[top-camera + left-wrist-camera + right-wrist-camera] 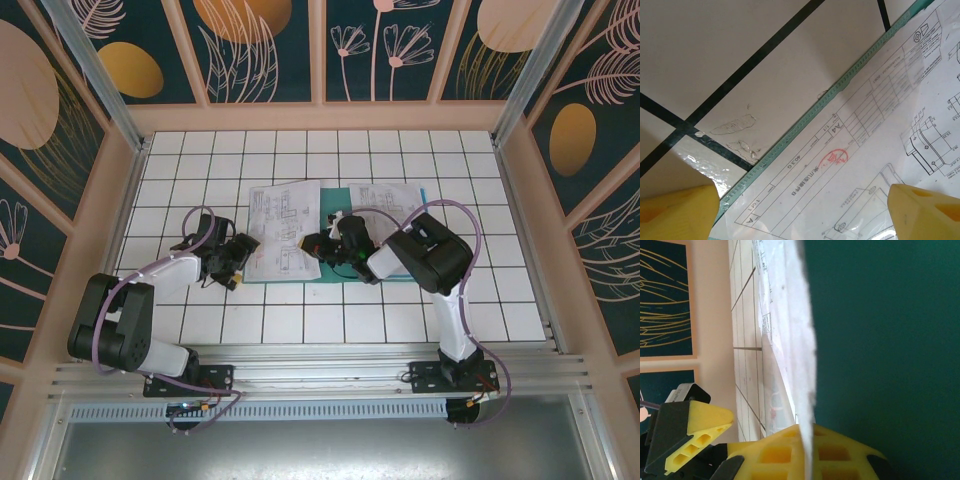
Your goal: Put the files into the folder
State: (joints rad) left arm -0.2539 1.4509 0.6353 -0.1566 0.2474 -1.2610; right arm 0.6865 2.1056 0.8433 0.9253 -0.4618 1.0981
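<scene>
Files [285, 225]: printed sheets flat on the open folder [333, 200], mid-tabletop [400, 310], long axis up-frame; left gripper [232, 258], fingers released, straddles their left edge; right gripper [322, 243] at their right edge, gripping it.

I count two arms here, the left arm [150, 290] and the right arm [440, 260]. That gives two pincers, the left pincer [230, 260] and the right pincer [318, 243]. Each carries two yellow fingers [680, 210], so four fingers in all. There is one table [300, 325], tiled white, and one teal-green folder [333, 200] on it. I make out two printed sheets, the left sheet [283, 228] and the right sheet [385, 198]. Whether more lie stacked under either one, I cannot tell. The left sheet bears one round red stamp [834, 159].
</scene>
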